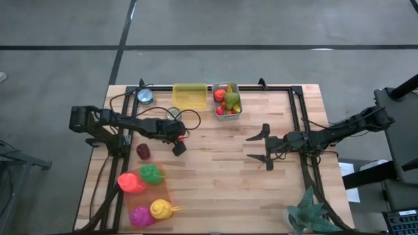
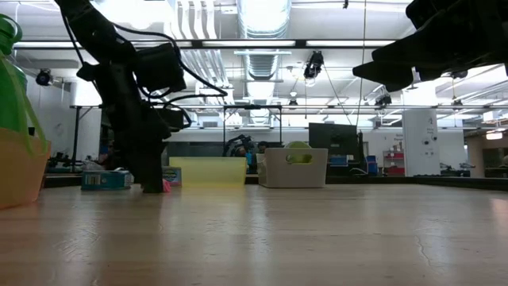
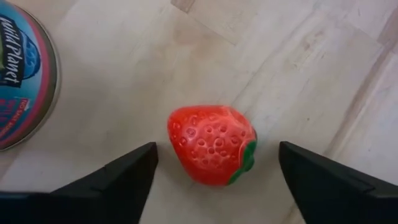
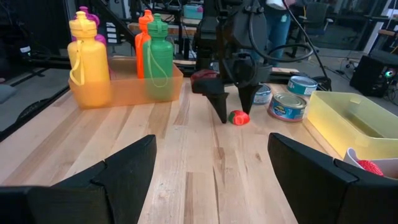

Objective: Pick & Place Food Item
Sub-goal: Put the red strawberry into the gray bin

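Observation:
A red toy strawberry (image 3: 211, 144) with a green cap lies on its side on the wooden table (image 1: 215, 176), left of centre. My left gripper (image 3: 217, 147) points down over it. It is open, with one finger on each side of the berry and a gap showing on both sides. In the right wrist view the strawberry (image 4: 239, 117) lies at the left gripper's fingertips (image 4: 233, 107). My right gripper (image 1: 261, 147) waits open above the table's right half, holding nothing. The strawberry (image 1: 185, 138) barely shows in the high view.
A tuna can (image 3: 18, 81) stands close beside the strawberry, with more cans (image 4: 303, 84) nearby. At the far edge are a yellow tray (image 1: 189, 96) and a bin of toy fruit (image 1: 227, 101). An orange tray of bottles (image 1: 147, 192) sits near left, beside a dark red object (image 1: 143, 151).

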Robot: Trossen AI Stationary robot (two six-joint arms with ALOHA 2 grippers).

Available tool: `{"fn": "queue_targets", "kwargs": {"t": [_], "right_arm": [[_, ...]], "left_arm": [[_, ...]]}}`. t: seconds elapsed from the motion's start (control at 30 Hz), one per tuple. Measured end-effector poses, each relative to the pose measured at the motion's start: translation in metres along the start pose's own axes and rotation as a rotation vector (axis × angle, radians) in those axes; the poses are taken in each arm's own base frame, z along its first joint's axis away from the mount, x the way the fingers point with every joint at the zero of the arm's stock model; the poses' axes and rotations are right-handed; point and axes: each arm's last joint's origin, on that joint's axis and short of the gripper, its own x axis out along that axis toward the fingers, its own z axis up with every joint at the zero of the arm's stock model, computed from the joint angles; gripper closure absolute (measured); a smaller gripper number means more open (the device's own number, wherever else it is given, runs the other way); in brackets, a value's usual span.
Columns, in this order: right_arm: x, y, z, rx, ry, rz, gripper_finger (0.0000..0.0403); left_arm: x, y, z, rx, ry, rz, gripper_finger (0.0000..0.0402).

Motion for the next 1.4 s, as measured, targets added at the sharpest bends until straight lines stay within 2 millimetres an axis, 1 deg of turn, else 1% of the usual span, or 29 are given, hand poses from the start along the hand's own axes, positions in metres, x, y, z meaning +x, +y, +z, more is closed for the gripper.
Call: {"fn": "queue_targets", "kwargs": {"t": [0.27,0.43,0.87,1.03,1.17,1.27,1.4], "right_arm": [[0.0000,0.0000,0.0000,0.000,0.000,0.000,0.0097],[0.0000,0.0000,0.0000,0.000,0.000,0.000,0.0097],[0.0000,0.0000,0.0000,0.000,0.000,0.000,0.0097],[0.0000,0.0000,0.0000,0.000,0.000,0.000,0.0097],[0.0000,0.0000,0.0000,0.000,0.000,0.000,0.0097],[0.0000,0.0000,0.0000,0.000,0.000,0.000,0.0097],[0.0000,0.0000,0.0000,0.000,0.000,0.000,0.0097]], "left_arm": [[0.0002,0.0003,0.0009,-0.002,-0.013,0.013,0.0188],[-0.0003,0.0005,0.0019,-0.011,-0.025,0.024,0.0247],[0.0007,0.0008,0.0008,-0.029,-0.018,0.027,0.0312],[0.0004,-0.0008,0.0041,-0.038,-0.048,0.004,0.0321],[-0.0002,-0.0015,0.0058,-0.057,-0.064,-0.007,0.0313],[-0.0003,-0.0014,0.0059,-0.073,-0.064,-0.009,0.0289],[-0.0004,-0.0015,0.0061,-0.095,-0.066,-0.012,0.0233]]}}
